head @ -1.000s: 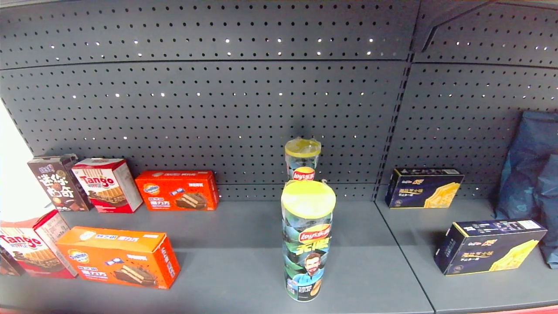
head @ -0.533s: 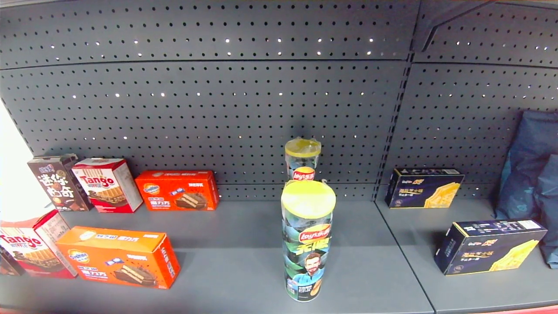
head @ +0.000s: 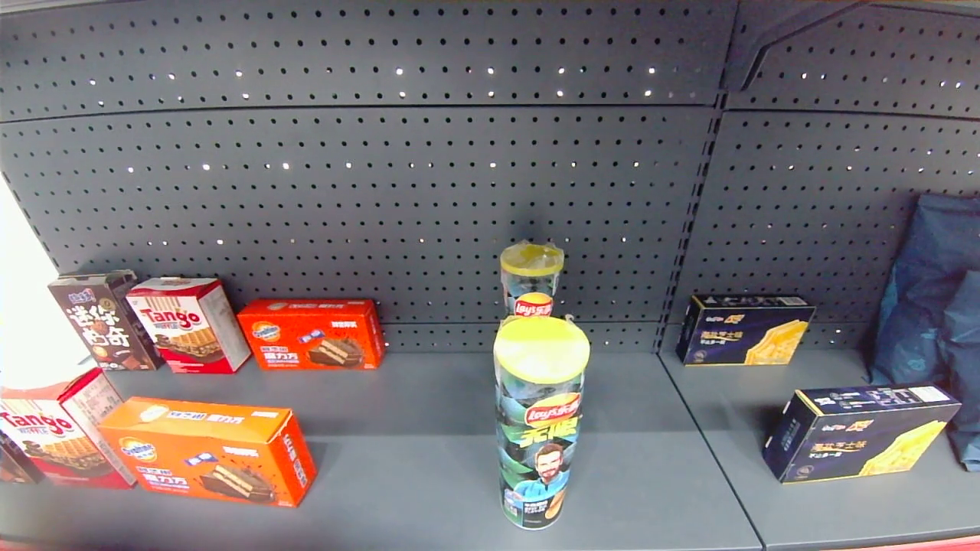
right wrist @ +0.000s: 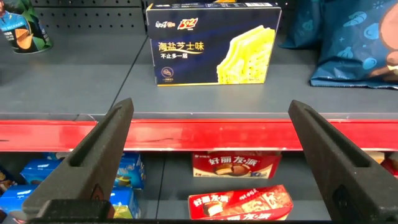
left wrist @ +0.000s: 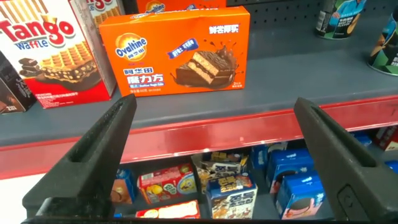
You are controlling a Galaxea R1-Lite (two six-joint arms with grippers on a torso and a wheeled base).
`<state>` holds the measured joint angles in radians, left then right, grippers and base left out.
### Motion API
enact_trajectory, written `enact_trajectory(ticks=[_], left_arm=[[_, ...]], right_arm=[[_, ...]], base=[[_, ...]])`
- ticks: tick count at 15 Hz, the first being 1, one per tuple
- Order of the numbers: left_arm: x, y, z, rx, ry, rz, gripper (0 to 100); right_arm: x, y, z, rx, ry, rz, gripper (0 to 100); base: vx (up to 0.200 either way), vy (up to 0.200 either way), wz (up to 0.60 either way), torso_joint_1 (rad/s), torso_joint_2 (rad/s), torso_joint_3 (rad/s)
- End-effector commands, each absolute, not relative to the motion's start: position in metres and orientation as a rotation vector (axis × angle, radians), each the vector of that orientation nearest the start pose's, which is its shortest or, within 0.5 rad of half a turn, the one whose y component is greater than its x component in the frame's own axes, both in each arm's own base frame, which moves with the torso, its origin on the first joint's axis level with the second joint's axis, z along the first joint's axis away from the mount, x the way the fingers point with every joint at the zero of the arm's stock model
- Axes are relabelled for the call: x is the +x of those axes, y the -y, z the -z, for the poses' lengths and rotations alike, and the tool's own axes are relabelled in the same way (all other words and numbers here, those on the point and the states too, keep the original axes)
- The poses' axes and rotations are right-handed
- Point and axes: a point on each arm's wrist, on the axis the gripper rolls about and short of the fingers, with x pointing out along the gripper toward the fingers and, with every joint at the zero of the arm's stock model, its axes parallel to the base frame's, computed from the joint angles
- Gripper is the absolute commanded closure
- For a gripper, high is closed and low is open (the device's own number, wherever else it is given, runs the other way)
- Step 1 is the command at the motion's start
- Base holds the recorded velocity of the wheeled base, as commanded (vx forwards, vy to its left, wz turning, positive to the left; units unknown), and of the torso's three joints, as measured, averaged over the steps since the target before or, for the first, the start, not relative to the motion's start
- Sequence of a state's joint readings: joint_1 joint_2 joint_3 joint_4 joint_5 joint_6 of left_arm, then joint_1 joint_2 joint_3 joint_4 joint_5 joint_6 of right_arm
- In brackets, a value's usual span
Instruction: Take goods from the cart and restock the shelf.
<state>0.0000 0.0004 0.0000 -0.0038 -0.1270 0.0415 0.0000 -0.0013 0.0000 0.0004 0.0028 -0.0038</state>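
The grey shelf [head: 429,459] holds two tall chip cans, one at the front [head: 540,421] and one behind it [head: 531,279]. Orange boxes [head: 208,451] [head: 312,334] and Tango boxes [head: 187,324] [head: 53,440] stand to the left, dark blue boxes [head: 746,329] [head: 857,430] to the right. My left gripper [left wrist: 216,106] is open and empty, in front of the shelf's red edge [left wrist: 205,134], facing the front orange box [left wrist: 177,53]. My right gripper [right wrist: 211,107] is open and empty too, facing a dark blue box [right wrist: 214,45].
A brown box [head: 101,320] stands at the far left and blue bags [head: 930,306] at the far right. Free shelf room lies on both sides of the chip cans. Below the red edge, a lower shelf holds packed goods [left wrist: 230,186] and red boxes [right wrist: 244,167].
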Motion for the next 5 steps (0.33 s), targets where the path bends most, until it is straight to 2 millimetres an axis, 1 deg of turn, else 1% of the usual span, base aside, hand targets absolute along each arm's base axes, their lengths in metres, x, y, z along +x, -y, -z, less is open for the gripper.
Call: enact_trajectory(ticks=[1, 5], left_arm=[[-0.023, 0.0029, -0.0758, 0.042, 0.006, 0.127, 0], [-0.023, 0.0029, -0.076, 0.042, 0.007, 0.127, 0]], right_arm=[[-0.0228, -0.0001, -0.0755, -0.005, 0.0, -0.003, 0], [-0.0228, 0.0, -0.0755, -0.002, 0.0, -0.005, 0]], base=[[0.0, 0.0, 0.0, 0.0, 0.0, 0.0], [0.0, 0.0, 0.0, 0.0, 0.0, 0.0]])
